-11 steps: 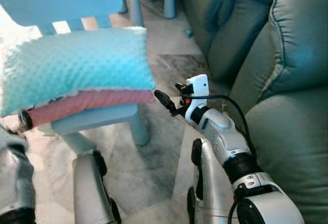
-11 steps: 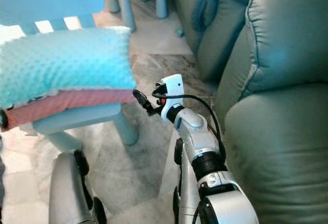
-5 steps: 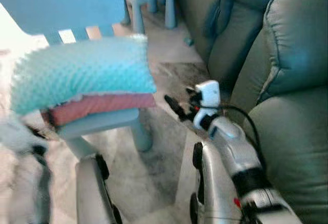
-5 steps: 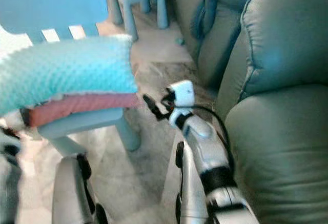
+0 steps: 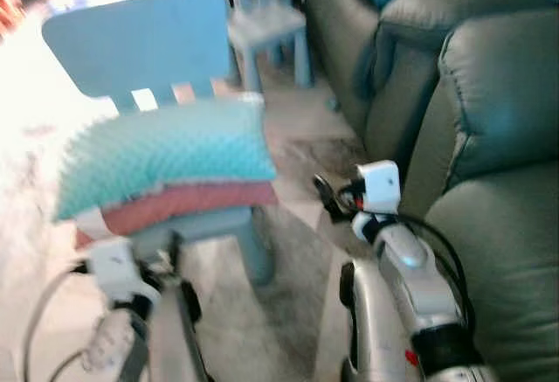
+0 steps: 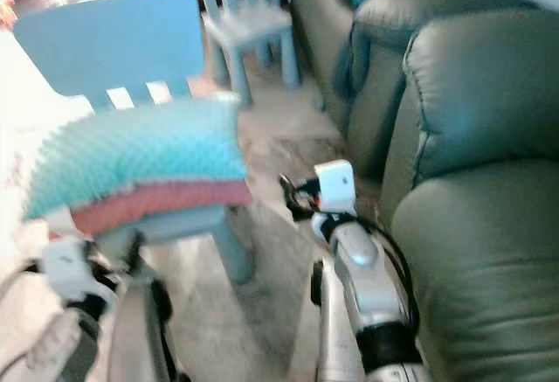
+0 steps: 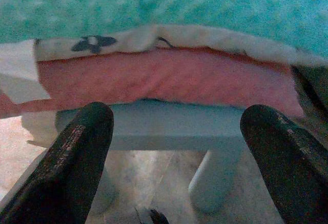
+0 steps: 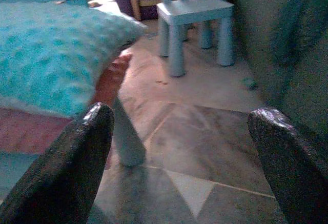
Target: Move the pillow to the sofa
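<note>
Teal pillow [image 5: 166, 156] is sitting on a pink cushion [image 5: 183, 204] on the blue kid's chair [image 5: 144, 45] — sofa [image 5: 489, 120] to my right. Left gripper [image 7: 174, 162] and right gripper [image 8: 179, 157] are both hanging wide open, empty. I'm aiming to pinch opposite edges of the teal one only — not the pink.

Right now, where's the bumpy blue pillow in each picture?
Left eye view: pillow, left of middle, on the blue chair.
Right eye view: left of middle.
Left wrist view: along the top.
Right wrist view: upper left.
Shared landmark: the pink cushion right underneath.
</note>
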Controlling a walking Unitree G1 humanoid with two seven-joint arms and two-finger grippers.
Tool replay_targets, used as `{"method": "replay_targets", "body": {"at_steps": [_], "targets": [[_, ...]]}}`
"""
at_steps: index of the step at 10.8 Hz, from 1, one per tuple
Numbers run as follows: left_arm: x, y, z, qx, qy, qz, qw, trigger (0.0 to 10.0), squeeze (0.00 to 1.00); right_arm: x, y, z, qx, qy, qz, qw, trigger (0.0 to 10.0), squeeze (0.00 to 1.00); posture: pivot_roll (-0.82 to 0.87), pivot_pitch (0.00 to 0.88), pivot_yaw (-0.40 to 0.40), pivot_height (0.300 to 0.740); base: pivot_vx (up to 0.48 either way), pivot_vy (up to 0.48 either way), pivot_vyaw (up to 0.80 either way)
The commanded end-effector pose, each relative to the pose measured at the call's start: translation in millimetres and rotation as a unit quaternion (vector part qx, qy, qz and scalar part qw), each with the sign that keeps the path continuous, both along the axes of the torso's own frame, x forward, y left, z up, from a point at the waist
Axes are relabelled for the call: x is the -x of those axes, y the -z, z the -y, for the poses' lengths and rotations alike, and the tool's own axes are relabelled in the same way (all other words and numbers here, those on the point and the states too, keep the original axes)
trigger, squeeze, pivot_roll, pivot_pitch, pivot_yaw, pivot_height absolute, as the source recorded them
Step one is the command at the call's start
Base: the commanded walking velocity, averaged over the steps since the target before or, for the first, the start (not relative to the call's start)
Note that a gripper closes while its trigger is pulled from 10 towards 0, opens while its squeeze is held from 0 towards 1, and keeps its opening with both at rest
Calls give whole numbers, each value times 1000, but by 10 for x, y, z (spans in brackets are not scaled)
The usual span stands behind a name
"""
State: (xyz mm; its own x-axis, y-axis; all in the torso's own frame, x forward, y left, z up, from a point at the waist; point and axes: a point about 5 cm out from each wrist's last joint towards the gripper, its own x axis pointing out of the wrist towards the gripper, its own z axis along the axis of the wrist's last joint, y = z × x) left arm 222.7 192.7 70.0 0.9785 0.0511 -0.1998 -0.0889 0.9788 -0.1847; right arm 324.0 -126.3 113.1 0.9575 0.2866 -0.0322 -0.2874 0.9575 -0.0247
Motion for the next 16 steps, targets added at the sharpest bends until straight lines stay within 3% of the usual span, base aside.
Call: {"method": "replay_targets", "body": {"at_steps": [1, 4, 9, 16], "targets": [[64, 45, 9, -2, 28, -18, 999, 10000, 0, 28, -6, 77, 15, 30, 9, 999, 10000, 0, -135, 0, 105, 418, 0, 0, 0], [-15, 42, -35, 2, 24, -12, 1000, 10000, 0, -38, -14, 77, 18, 52, 7, 998, 10000, 0, -130, 0, 90, 418, 0, 0, 0], [-71, 18, -137, -2, -18, 11, 1000, 10000, 0, -245, -203, 14, -2, 26, 22, 999, 10000, 0, -109, 0, 34, 418, 0, 0, 0], [-136, 32, -105, -8, -16, 17, 1000, 10000, 0, -293, -227, 19, -11, 29, 27, 999, 10000, 0, -123, 0, 36, 553, 0, 0, 0]]}}
